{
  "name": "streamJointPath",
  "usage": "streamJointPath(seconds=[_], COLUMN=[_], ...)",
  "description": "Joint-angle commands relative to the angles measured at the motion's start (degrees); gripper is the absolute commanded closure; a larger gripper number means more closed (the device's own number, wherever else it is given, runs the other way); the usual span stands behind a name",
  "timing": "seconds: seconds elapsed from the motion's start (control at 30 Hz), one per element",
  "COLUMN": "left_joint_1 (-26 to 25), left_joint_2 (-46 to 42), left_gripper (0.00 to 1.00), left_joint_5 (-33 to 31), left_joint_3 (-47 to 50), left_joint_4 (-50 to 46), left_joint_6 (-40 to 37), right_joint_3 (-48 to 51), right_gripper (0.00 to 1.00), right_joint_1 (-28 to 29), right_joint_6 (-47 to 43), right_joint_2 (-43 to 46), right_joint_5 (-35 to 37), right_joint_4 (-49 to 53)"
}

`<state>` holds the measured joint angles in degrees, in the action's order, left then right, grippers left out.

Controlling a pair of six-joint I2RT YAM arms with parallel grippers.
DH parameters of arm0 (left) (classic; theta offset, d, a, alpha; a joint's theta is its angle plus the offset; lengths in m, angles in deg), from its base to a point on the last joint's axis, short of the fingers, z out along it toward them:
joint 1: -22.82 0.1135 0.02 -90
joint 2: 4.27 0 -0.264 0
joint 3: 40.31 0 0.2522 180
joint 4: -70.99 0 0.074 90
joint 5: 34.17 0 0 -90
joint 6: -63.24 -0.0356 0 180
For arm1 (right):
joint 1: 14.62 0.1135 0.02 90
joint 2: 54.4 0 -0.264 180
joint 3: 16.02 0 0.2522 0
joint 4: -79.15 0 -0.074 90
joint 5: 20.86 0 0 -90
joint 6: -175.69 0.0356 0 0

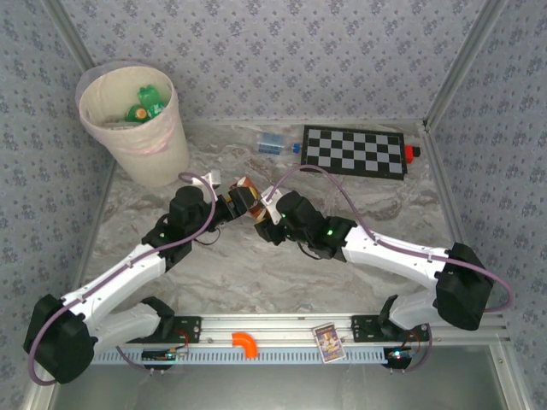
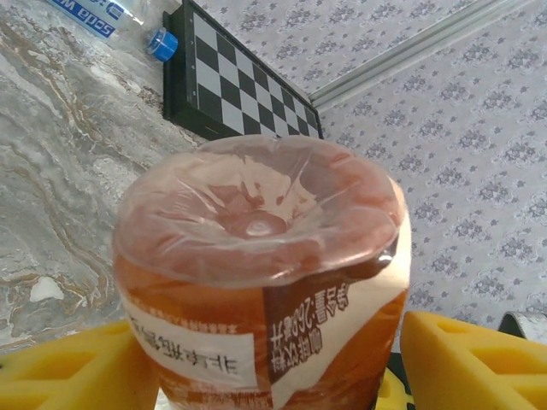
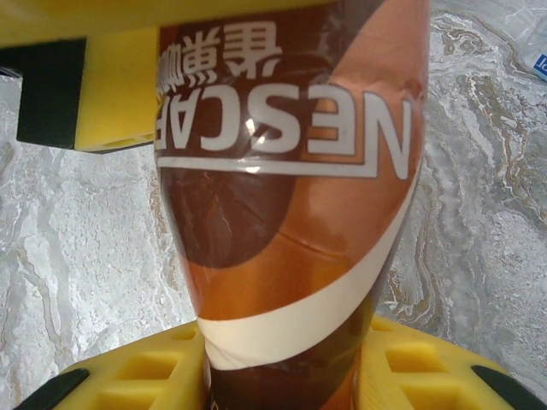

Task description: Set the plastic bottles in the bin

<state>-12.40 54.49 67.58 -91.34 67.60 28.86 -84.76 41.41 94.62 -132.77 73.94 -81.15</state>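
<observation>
An orange-brown labelled plastic bottle [image 1: 246,195] hangs above the table's middle, between both grippers. My right gripper [image 1: 261,209] [image 3: 282,376] is shut on it, its yellow pads pressed to both sides of the brown body [image 3: 291,213]. My left gripper [image 1: 232,203] [image 2: 269,359] stands open around the bottle's wide base end [image 2: 256,256], one finger [image 2: 461,359] a sliver off it. The bin [image 1: 152,154] stands at the far left with green bottles [image 1: 147,104] inside. A clear bottle with a blue cap [image 1: 275,143] [image 2: 94,17] lies near the back wall.
A black-and-white checkerboard [image 1: 355,151] [image 2: 248,85] lies at the back right, next to the clear bottle. Patterned walls close in the back and sides. An orange piece [image 1: 246,343] and a small card [image 1: 326,342] sit on the front rail.
</observation>
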Motion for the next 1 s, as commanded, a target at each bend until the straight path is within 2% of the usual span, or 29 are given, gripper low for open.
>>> streamJointPath(seconds=[0.0,0.23,0.33,0.5,0.57,0.63,0.73,0.97], left_joint_1=[0.3,0.1,-0.1,-0.6,-0.8,-0.8,-0.8,0.3], left_joint_2=[0.1,-0.1,-0.8,-1.6,-1.7,-1.8,-2.1,-2.5], left_gripper=[0.28,0.33,0.42,0.41,0.41,0.41,0.41,0.41], left_joint_5=[-0.8,-1.3,-2.1,-3.2,-3.3,-3.5,-4.2,-8.9], left_joint_3=[-2.1,-2.3,-2.4,-3.4,-3.6,-3.8,-4.6,-10.9], left_joint_4=[0.8,-0.2,-1.1,-2.8,-3.0,-3.2,-4.4,-13.7], left_joint_6=[-0.1,-0.6,-1.0,-1.9,-1.8,-1.9,-2.4,-6.3], right_joint_3=[0.5,0.6,0.4,0.6,0.9,1.2,1.9,6.1], right_gripper=[0.63,0.62,0.56,0.5,0.45,0.33,0.0,0.0], right_joint_1=[0.3,0.3,0.3,0.2,0.1,0.0,-0.3,-1.5], right_joint_6=[-0.7,-0.4,-0.3,-0.2,-0.2,-0.1,0.4,1.4], right_joint_2=[1.5,2.3,2.3,2.4,2.6,3.0,4.6,14.4], right_joint_5=[0.8,1.0,1.1,1.4,1.4,1.6,2.6,3.5], right_joint_4=[-0.3,-0.7,-0.5,-0.6,-0.7,-0.7,-0.4,0.3])
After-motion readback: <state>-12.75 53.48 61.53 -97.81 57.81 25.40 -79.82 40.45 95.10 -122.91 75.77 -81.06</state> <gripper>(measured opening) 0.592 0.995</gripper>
